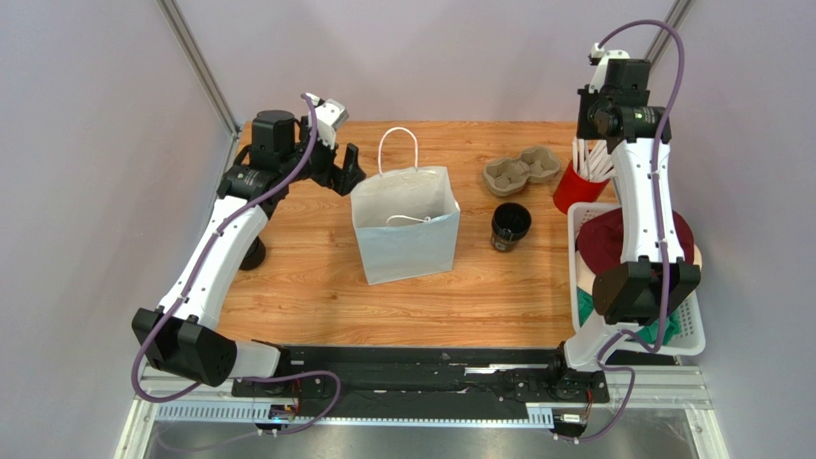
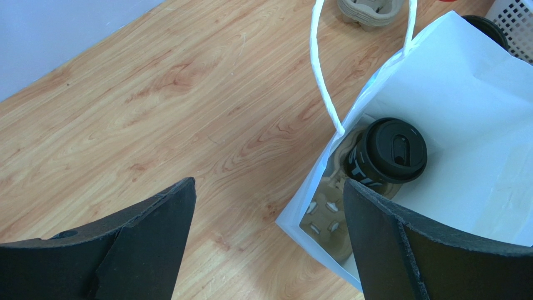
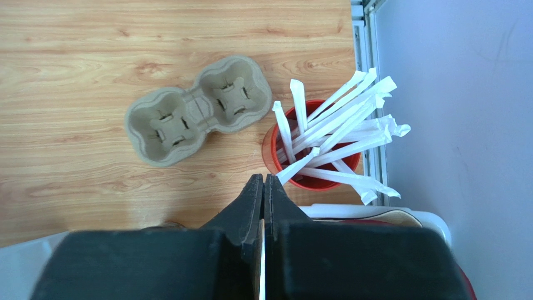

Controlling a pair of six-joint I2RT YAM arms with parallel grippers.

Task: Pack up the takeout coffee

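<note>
A black takeout coffee cup stands on the wooden table, right of the white paper bag. The left wrist view shows a second, lidded black cup inside the bag, sitting in a brown pulp carrier. My left gripper hangs open just left of the bag's rim, holding nothing. My right gripper is shut above the red cup of white straws. One straw end lies against its fingertips; I cannot tell whether it is pinched.
An empty two-well pulp carrier lies at the back, between the bag and the red cup. A white basket holding a dark red thing stands at the right edge, under my right arm. The bag's handle stands upright.
</note>
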